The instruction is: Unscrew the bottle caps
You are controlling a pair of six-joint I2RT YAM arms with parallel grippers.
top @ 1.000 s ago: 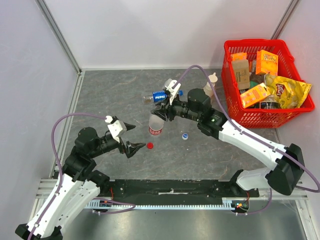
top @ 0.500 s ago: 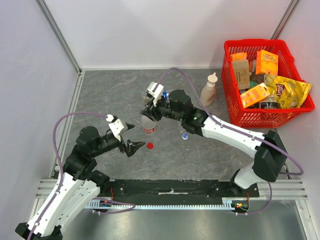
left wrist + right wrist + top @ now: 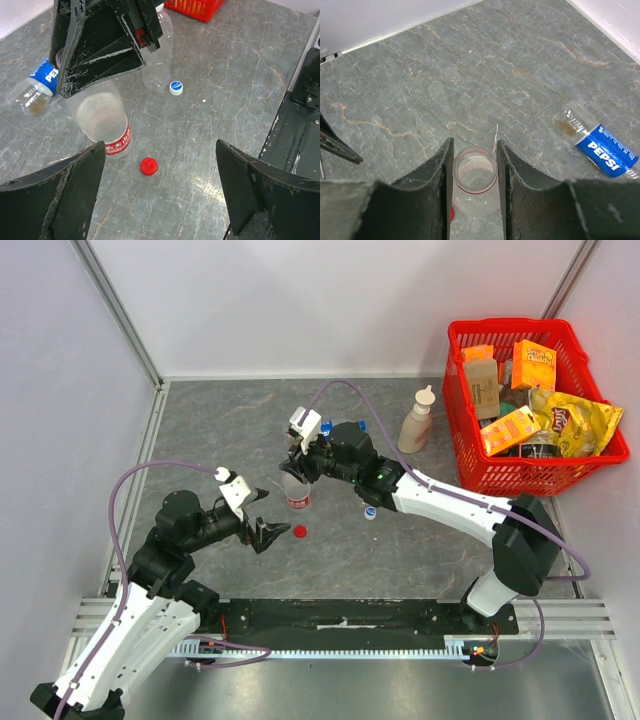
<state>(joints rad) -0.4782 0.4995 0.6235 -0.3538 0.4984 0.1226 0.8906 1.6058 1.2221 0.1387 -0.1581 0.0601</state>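
My right claw [image 3: 297, 466] is clenched on the open neck of the red-label bottle [image 3: 102, 116], base on the desk [image 3: 220, 430]. The red cap [image 3: 148, 166] lies loose nearby. Left claw [image 3: 160, 150] gapes, empty. Risk: the light bottle topples if I release crooked.

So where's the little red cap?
In the top view the red cap lies left of centre, beside the left end effector, just nearer than the red-label bottle.

Grey tabletop [image 3: 220, 440], veined pale and rust like marble. A red cap [image 3: 148, 166] lies near the clear red-labelled bottle [image 3: 107, 125]. The other clear bottle's label [image 3: 46, 75] is blue, lettered white. At far right are a red basket [image 3: 510, 485] and a beige bottle [image 3: 417, 422].
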